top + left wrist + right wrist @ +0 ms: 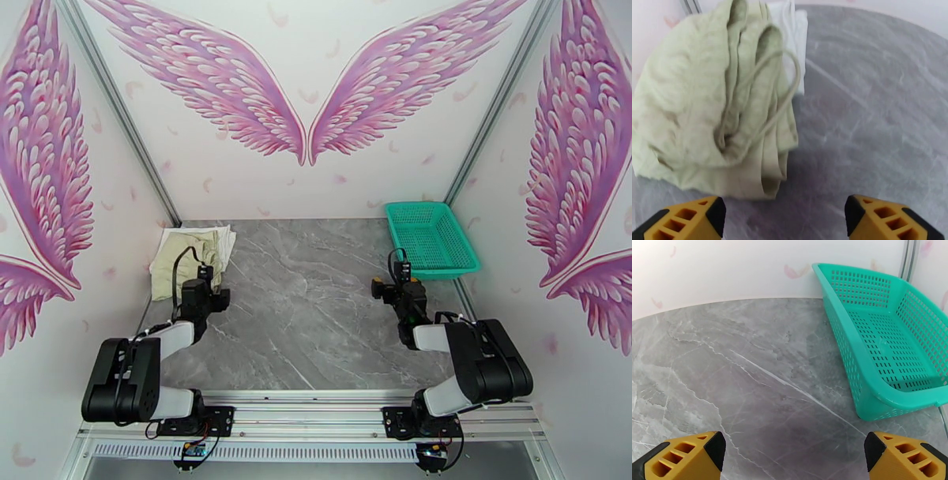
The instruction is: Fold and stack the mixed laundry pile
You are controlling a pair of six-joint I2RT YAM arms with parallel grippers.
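The laundry pile (192, 256) lies folded at the table's far left corner. On top is a cream-beige garment (711, 106) with a looped cord (788, 94); a white garment (794, 35) shows underneath at its far edge. My left gripper (207, 286) hovers just in front of the pile, open and holding nothing, with its yellow fingertips (683, 221) wide apart over bare table. On the right side of the table my right gripper (395, 278) is open too, its fingertips (683, 459) spread over the marble.
A teal-green mesh basket (430, 237) stands at the back right with nothing in it, its near wall (853, 370) close to my right gripper. The grey marble table (316, 316) lies between the arms. Walls close in on the left, back and right.
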